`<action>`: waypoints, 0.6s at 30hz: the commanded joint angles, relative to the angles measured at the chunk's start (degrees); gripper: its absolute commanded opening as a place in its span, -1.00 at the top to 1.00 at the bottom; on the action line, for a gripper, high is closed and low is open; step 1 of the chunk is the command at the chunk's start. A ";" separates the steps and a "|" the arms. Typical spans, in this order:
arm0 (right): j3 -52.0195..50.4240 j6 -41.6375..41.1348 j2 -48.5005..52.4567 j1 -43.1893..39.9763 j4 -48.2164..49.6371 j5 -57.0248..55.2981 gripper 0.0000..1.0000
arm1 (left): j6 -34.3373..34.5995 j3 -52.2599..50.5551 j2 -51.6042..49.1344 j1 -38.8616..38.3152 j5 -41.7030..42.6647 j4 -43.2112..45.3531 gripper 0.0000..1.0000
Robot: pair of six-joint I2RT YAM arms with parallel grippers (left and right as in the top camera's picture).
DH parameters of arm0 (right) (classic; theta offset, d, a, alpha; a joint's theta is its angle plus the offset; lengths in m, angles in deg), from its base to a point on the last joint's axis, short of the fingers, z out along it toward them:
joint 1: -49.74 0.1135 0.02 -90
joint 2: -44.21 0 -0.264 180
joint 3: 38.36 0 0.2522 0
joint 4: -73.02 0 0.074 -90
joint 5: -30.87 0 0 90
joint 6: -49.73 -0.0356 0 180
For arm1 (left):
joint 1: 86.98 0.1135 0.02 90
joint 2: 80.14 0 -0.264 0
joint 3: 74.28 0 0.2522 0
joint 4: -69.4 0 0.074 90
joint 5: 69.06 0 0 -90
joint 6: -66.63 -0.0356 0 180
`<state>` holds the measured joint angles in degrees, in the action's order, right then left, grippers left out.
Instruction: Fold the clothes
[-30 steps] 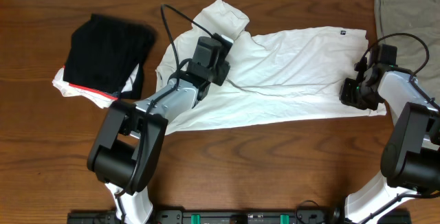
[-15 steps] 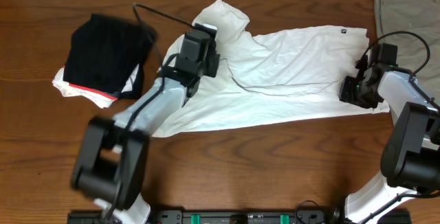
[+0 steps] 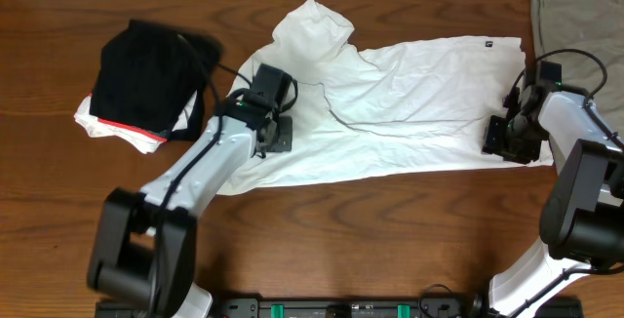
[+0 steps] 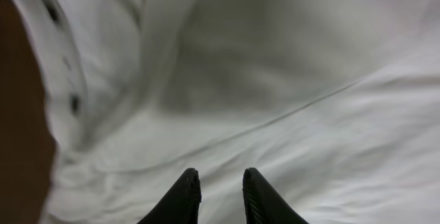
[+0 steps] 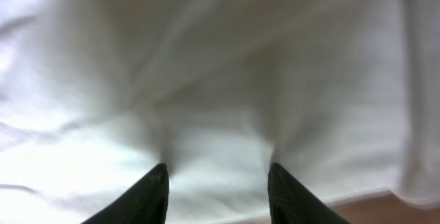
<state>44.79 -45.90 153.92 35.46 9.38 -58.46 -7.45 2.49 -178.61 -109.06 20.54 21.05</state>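
Observation:
The clothes, a white T-shirt [image 3: 409, 94], lie sideways across the table with a small black hem tag [image 3: 485, 44] at the far right. My left gripper [image 3: 276, 135] rests over its left part, near the front edge. In the left wrist view this left gripper [image 4: 220, 176] is open by a narrow gap, with only rumpled white cloth [image 4: 275, 80] beneath. My right gripper [image 3: 507, 140] sits at the shirt's near right corner. In the right wrist view the right gripper [image 5: 218, 169] stands partly open, its tips resting on the cloth [image 5: 206, 80] and nothing pinched.
A black folded garment with a red edge [image 3: 151, 74] lies on a white cloth at the left. A flat olive-grey cloth [image 3: 575, 25] lies at the far right. The bare wooden table [image 3: 370, 230] runs along the front.
My left gripper has drawn back from the upper sleeve area toward the shirt's near left part, and its jaws have parted. The right gripper has opened wider at the corner.

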 commanded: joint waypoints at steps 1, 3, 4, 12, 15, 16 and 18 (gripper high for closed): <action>2.19 -1.20 0.33 0.26 -0.70 -5.35 0.08 | 2.49 -0.92 -3.30 -0.04 -0.66 -1.03 0.51; 2.10 -1.22 0.33 0.26 -0.76 -6.95 0.08 | 2.47 -0.92 -5.33 -0.04 -0.68 -1.36 0.52; 2.10 -1.22 0.33 0.26 -0.83 -7.15 0.08 | 2.47 -0.92 -6.08 -0.04 -0.68 -1.40 0.52; 1.99 -2.93 0.35 -0.17 -0.85 -11.19 0.07 | 5.44 -0.92 -8.92 1.38 -4.94 -4.26 0.52; 1.75 -2.93 0.35 -0.96 -0.68 -11.19 0.09 | 5.40 -0.92 -8.92 2.95 -5.44 -5.92 0.52; 1.68 -2.93 0.35 -1.25 -0.59 -11.19 0.10 | 5.40 -0.92 -8.92 3.54 -5.46 -6.47 0.52; 1.44 -2.93 0.35 -1.97 -0.17 -11.15 0.11 | 5.40 -0.92 -8.92 4.74 -5.46 -7.21 0.52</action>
<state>45.97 -47.67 153.96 34.78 8.85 -68.19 -3.21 1.88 -186.22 -106.44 18.29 15.12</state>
